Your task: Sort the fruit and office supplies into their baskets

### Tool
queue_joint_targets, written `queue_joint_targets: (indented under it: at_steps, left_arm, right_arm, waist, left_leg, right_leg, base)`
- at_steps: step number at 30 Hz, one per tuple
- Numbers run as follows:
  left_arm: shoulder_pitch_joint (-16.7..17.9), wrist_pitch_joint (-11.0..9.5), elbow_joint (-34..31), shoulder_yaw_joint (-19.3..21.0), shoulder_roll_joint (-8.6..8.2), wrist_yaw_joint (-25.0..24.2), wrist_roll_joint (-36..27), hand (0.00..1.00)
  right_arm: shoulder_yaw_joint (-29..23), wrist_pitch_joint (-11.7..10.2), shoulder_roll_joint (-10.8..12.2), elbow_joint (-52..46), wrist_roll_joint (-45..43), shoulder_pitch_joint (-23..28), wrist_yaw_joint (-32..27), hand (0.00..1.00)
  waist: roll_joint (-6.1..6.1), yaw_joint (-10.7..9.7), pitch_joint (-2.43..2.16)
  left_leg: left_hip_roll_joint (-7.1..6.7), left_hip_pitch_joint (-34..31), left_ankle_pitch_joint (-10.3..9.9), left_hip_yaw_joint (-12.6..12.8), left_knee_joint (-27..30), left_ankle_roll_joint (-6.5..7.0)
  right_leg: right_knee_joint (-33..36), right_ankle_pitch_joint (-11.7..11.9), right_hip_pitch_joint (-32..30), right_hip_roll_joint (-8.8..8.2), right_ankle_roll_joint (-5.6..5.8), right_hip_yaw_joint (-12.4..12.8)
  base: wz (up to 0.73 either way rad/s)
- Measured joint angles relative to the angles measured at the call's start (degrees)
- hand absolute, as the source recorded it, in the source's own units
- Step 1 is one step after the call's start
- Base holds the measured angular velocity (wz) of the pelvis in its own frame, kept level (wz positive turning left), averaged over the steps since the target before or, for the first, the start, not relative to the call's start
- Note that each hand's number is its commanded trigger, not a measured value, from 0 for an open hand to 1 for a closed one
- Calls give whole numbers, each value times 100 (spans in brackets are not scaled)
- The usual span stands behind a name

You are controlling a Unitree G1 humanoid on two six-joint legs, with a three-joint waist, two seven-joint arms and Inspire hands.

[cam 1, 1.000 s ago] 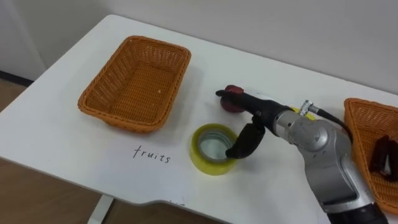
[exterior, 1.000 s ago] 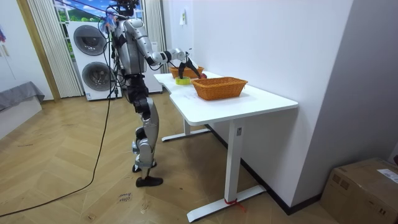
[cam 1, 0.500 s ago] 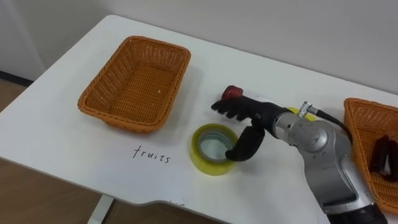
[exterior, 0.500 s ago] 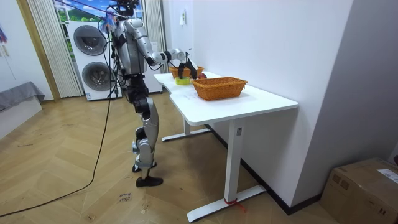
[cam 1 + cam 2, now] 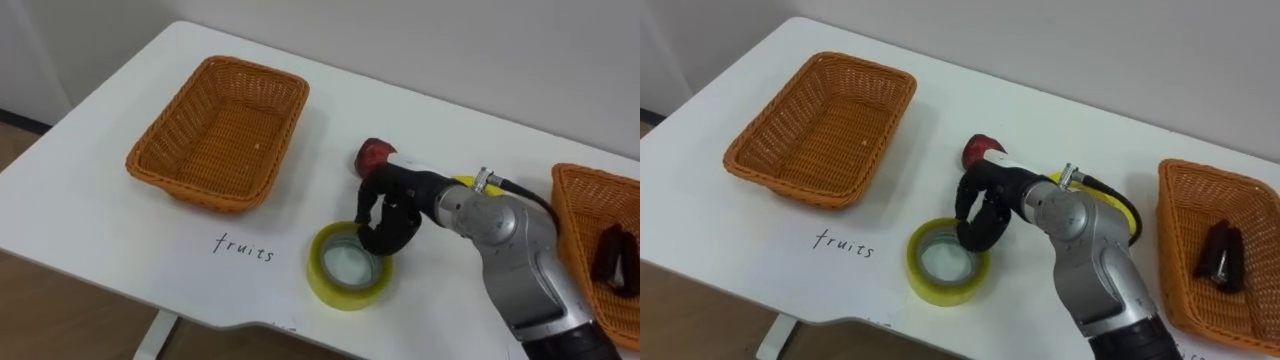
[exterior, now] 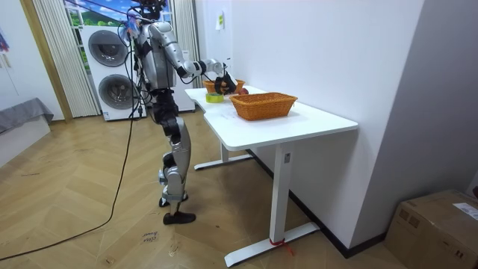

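A yellow tape roll (image 5: 346, 268) lies on the white table (image 5: 120, 230), near its front edge. My right hand (image 5: 388, 210) reaches in from the right and is curled over the roll's far rim, thumb pressing at the inside of the ring. Just behind the hand lies a small red fruit (image 5: 373, 153). The empty wicker basket (image 5: 215, 135) stands at the left, with "fruits" handwritten (image 5: 243, 248) on the table before it. A second wicker basket (image 5: 590, 235) at the right edge holds a dark object (image 5: 610, 255).
Something yellow (image 5: 1122, 208) lies partly hidden behind my right forearm. In the room view I stand at the table's far end, a wicker basket (image 6: 263, 104) nearer the camera. A wall runs along the table's back edge.
My right hand's fingers went from straight over the red fruit to curled onto the tape roll. The roll has shifted slightly toward the table's front edge.
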Motion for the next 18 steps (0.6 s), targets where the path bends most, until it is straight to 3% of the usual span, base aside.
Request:
queue_joint_targets:
  at_steps: [11,12,13,14,15,16,17,18]
  left_arm:
    - [0,0,1,3,18,-2,-3,0]
    - [0,0,1,3,24,-2,-3,0]
    - [1,0,2,3,31,-2,-3,0]
    - [1,0,2,6,32,-2,-3,0]
    - [0,0,2,10,33,-2,-2,0]
    - [0,-1,2,11,36,-4,-2,0]
    - [0,-2,2,10,39,-5,-1,0]
    - [0,-2,2,10,40,-6,-1,0]
  right_arm:
    - [1,3,-1,-1,-54,1,51,100]
    - [1,3,-2,-1,-54,1,57,95]
    - [2,3,-5,-1,-55,2,64,70]
    - [2,3,-11,-1,-55,3,69,63]
    - [2,3,-18,-2,-57,5,82,28]
    - [2,2,-20,-11,-100,6,107,18]
    - [6,1,-20,-36,-170,6,134,0]
    - [10,1,-20,-51,-210,6,158,0]
  waist:
    - [-35,54,-11]
    - [-40,63,-13]
    - [-45,69,-15]
    - [-47,74,-16]
    - [-50,82,-18]
    - [-53,92,-20]
    - [-53,100,-20]
    - [-53,104,-20]
  left_leg:
    - [1,3,-1,7,-2,0]
    - [1,3,-1,7,-1,0]
    - [1,3,-1,7,-1,0]
    - [1,3,-1,7,-1,0]
    - [1,3,-1,8,0,0]
    - [1,3,-1,8,1,1]
    - [1,3,-1,8,2,1]
    - [1,3,-1,8,3,1]
  right_leg:
    - [1,0,0,2,0,16]
    - [1,0,0,2,0,17]
    - [1,0,0,2,0,17]
    - [1,0,0,2,0,18]
    - [0,0,1,3,0,21]
    - [0,0,1,3,0,24]
    - [1,0,1,4,-1,34]
    - [0,0,1,6,-1,42]
  base:
    - [0]
    - [0]
    - [0]
    - [0]
    - [0]
    - [0]
    - [0]
    - [0]
